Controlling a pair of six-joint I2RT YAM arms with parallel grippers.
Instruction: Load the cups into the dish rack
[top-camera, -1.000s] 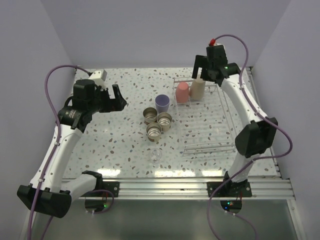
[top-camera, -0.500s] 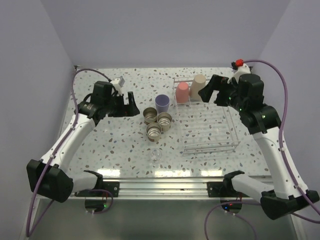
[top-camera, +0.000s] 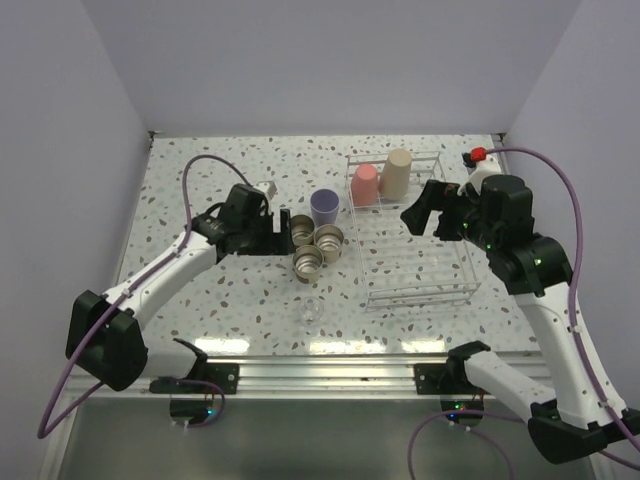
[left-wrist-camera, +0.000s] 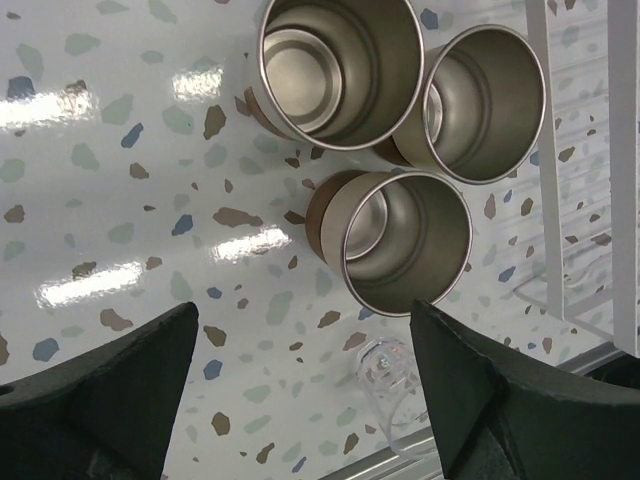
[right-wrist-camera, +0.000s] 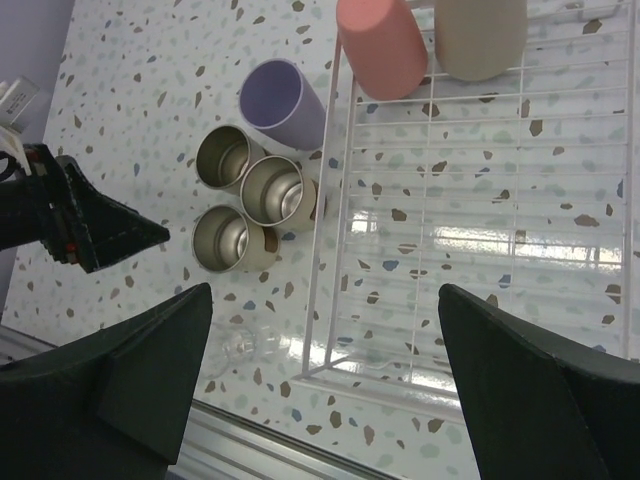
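Observation:
A pink cup (top-camera: 363, 184) and a taller tan cup (top-camera: 397, 173) stand upside down in the far left corner of the clear dish rack (top-camera: 420, 295). On the table to its left are a lavender cup (top-camera: 324, 207) and three short beige cups with shiny insides (top-camera: 308, 262), all mouth up. My left gripper (top-camera: 283, 235) is open just left of the beige cups (left-wrist-camera: 405, 240), with nothing between its fingers (left-wrist-camera: 500, 390). My right gripper (top-camera: 425, 215) hangs open above the rack (right-wrist-camera: 325, 230), holding nothing; the pink (right-wrist-camera: 380, 45), tan (right-wrist-camera: 480, 35) and lavender (right-wrist-camera: 285, 100) cups show below it.
A small clear plastic cup (top-camera: 313, 310) stands between the beige cups and the table's front rail (top-camera: 330, 370); it also shows in the left wrist view as a clear cup (left-wrist-camera: 385, 375). Walls close the table on the left, back and right.
My left gripper has swung right across the table up to the beige cups. My right gripper has left the tan cup at the rack's back and come nearer, over the rack's right side.

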